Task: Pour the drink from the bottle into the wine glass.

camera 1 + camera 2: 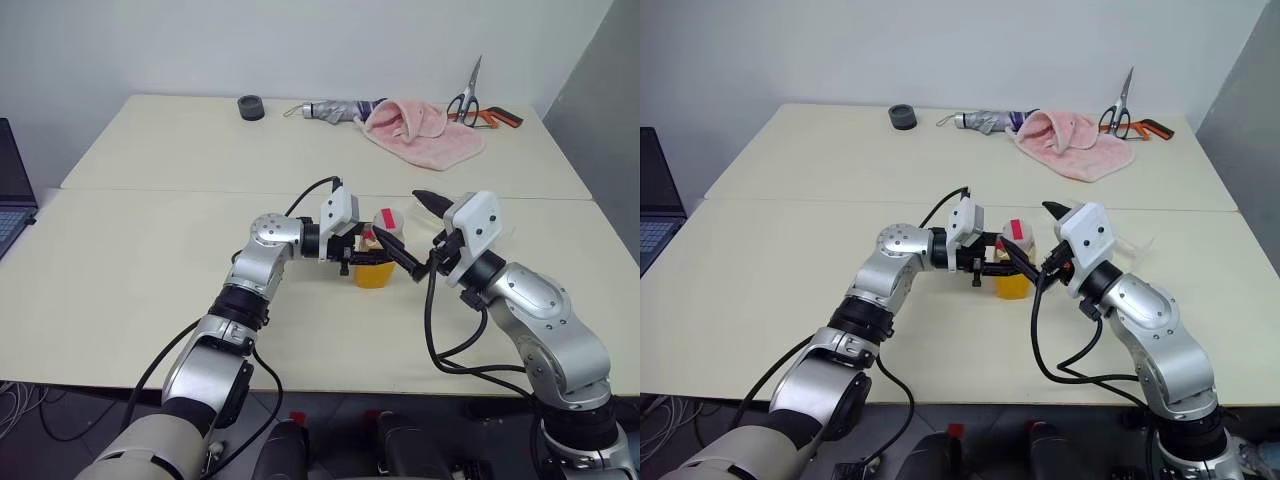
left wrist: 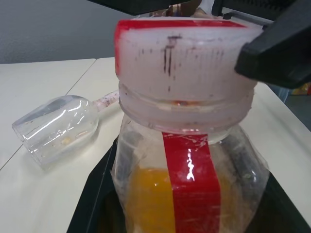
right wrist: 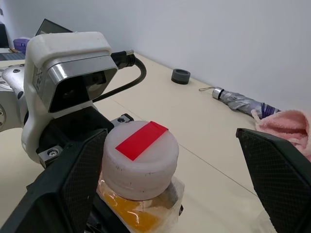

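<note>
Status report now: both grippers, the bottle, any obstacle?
Left gripper shut on bottle. Right gripper open around cap, still on. Wine glass lying on its side.

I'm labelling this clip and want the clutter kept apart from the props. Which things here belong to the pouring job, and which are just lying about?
Part of the job:
- bottle with orange drink, cap still on, held by the left pincer
- wine glass, lying on its side
- right pincer, open around the cap

Lying about:
- pink towel
- folded umbrella
- scissors
- black ring
- laptop

bottle [image 1: 375, 262]: standing near the tabletop [image 1: 150, 270] middle
wine glass [image 2: 56, 127]: lying just behind the bottle
towel [image 1: 425, 130]: lying at the far edge
</note>
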Robot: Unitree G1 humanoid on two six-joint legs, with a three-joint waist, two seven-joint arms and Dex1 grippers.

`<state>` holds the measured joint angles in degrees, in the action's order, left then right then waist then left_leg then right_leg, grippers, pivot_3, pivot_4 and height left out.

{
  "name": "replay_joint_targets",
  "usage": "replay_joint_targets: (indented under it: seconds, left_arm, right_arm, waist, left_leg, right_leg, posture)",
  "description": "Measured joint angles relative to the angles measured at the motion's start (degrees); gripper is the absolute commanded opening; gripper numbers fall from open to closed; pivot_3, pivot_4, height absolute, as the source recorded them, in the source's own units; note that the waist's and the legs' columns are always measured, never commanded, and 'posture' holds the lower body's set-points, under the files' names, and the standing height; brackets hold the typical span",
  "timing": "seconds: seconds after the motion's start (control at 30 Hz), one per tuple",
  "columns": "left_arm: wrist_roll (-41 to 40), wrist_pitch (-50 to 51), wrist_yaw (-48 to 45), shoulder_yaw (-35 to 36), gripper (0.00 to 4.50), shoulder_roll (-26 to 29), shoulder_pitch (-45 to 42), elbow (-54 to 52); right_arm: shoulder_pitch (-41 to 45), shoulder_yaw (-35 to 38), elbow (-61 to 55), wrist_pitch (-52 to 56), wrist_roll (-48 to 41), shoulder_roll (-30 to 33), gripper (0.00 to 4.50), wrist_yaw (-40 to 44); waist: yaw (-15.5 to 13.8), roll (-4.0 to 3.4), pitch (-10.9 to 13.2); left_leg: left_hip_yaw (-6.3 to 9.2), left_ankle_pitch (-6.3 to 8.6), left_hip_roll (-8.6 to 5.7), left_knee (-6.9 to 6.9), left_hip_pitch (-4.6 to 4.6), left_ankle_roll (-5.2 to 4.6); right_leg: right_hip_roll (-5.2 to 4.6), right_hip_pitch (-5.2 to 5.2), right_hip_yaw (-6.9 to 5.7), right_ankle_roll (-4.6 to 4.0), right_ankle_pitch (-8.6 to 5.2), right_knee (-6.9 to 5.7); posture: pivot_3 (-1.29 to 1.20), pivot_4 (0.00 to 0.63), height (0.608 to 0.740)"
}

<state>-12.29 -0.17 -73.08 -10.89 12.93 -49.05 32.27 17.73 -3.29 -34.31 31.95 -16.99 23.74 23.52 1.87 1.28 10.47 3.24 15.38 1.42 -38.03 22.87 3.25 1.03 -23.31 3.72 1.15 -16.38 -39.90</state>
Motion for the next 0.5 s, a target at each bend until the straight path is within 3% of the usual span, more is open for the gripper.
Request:
replay_joint_targets:
  seconds: [0.5]
  left_arm:
    - [0.00,0.00,-0.05,0.00,1.78,0.02,0.00,0.00]
  right_arm:
    - [-1.11,0.84,-1.28,0.46,-0.95,0.59,4.50,0.17]
  waist:
    - [0.00,0.00,0.00]
  left_leg:
    - [0.00,0.00,0.00,0.00,0.00,0.00]
  right_leg:
    - [0.00,0.00,0.00,0.00,0.00,-0.01]
  posture:
    - [0.00,0.150,0.740]
